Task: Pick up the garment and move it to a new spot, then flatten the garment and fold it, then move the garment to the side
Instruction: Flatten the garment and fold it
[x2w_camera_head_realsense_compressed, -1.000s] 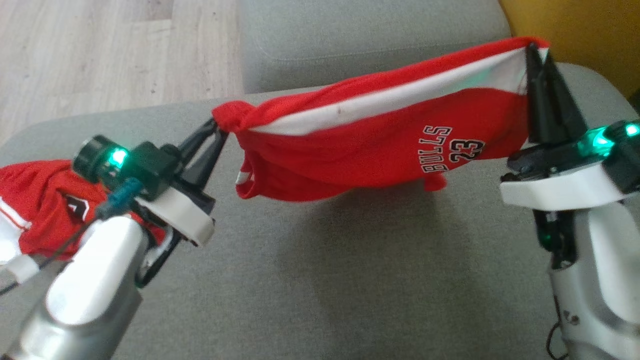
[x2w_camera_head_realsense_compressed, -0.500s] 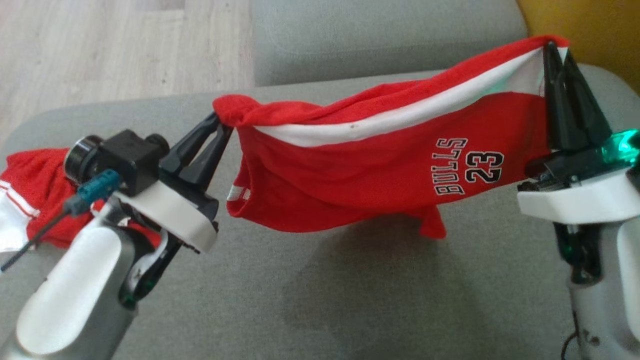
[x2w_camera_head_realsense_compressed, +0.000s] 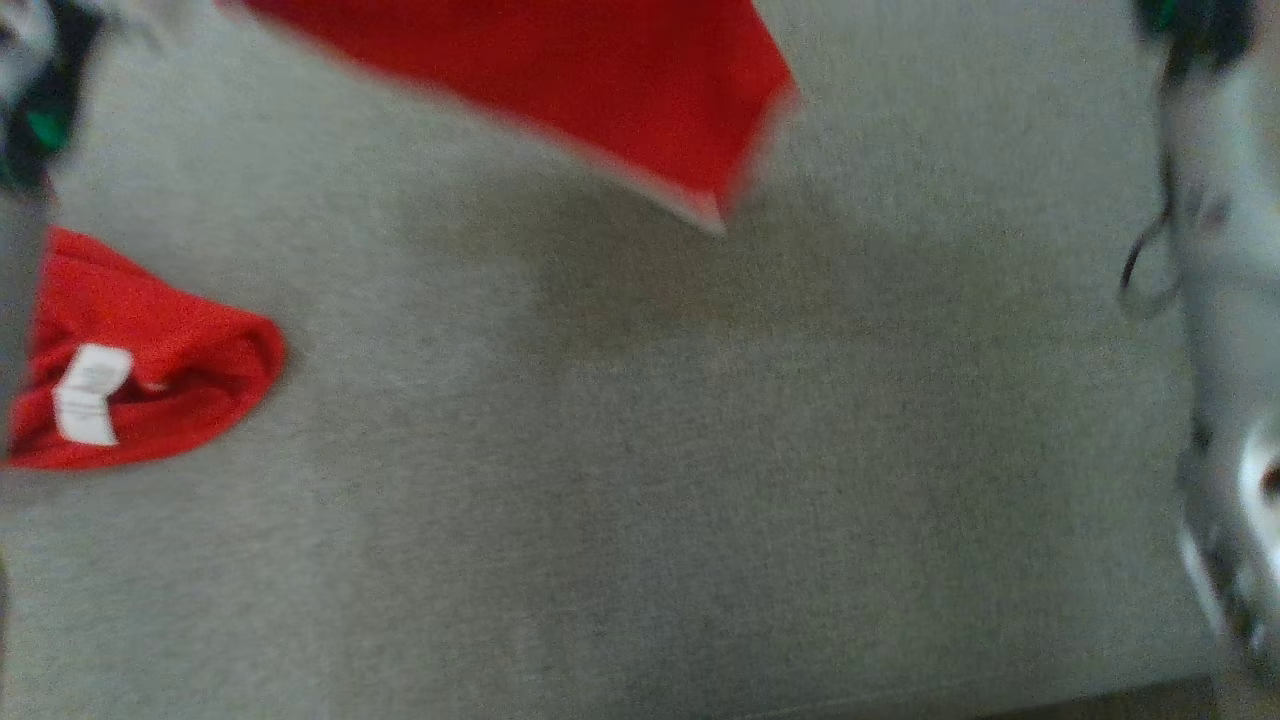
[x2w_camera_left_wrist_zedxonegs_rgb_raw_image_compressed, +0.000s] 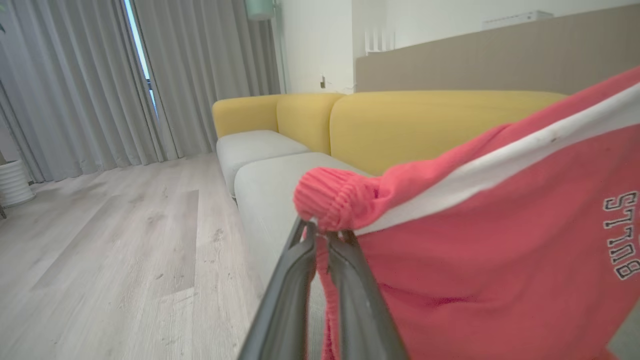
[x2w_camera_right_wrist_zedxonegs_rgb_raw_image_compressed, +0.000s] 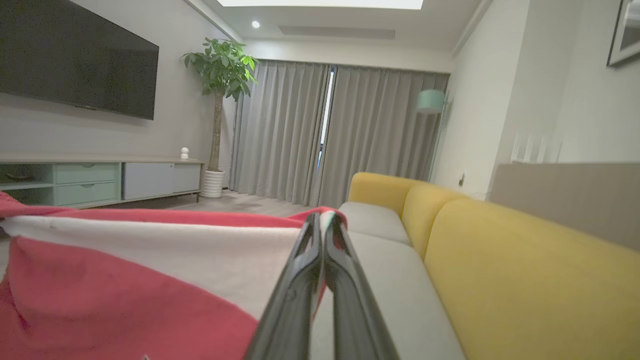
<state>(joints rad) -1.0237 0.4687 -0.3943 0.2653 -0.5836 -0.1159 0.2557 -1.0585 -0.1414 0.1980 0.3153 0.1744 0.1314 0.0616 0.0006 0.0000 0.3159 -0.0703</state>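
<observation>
The garment (x2w_camera_left_wrist_zedxonegs_rgb_raw_image_compressed: 475, 260), a red knitted top, is held up in the air, stretched between the two grippers above a grey sofa cushion (x2w_camera_head_realsense_compressed: 640, 480). A broad white band (x2w_camera_left_wrist_zedxonegs_rgb_raw_image_compressed: 525, 150) is carried along its upper edge. Dark, white-outlined lettering (x2w_camera_left_wrist_zedxonegs_rgb_raw_image_compressed: 622, 235) reading BULLS is seen turned on its side.

The left gripper (x2w_camera_left_wrist_zedxonegs_rgb_raw_image_compressed: 320, 231) is closed narrowly on a bunched, ribbed red end of the cloth. The right gripper (x2w_camera_right_wrist_zedxonegs_rgb_raw_image_compressed: 322, 220) is pressed together on the opposite end, where the red edge and the white band meet. Between them the band is drawn fairly taut, and the red body is hung below it in soft folds.

In the blurred head view a lower corner of the cloth is seen hanging free over the cushion, with a shadow cast beneath it. A second red garment (x2w_camera_head_realsense_compressed: 150, 380) with a white label (x2w_camera_head_realsense_compressed: 88, 395) is laid crumpled on the cushion at the left, well apart from the held one. A yellow sofa back (x2w_camera_right_wrist_zedxonegs_rgb_raw_image_compressed: 525, 280) is seen behind the grey seat.
</observation>
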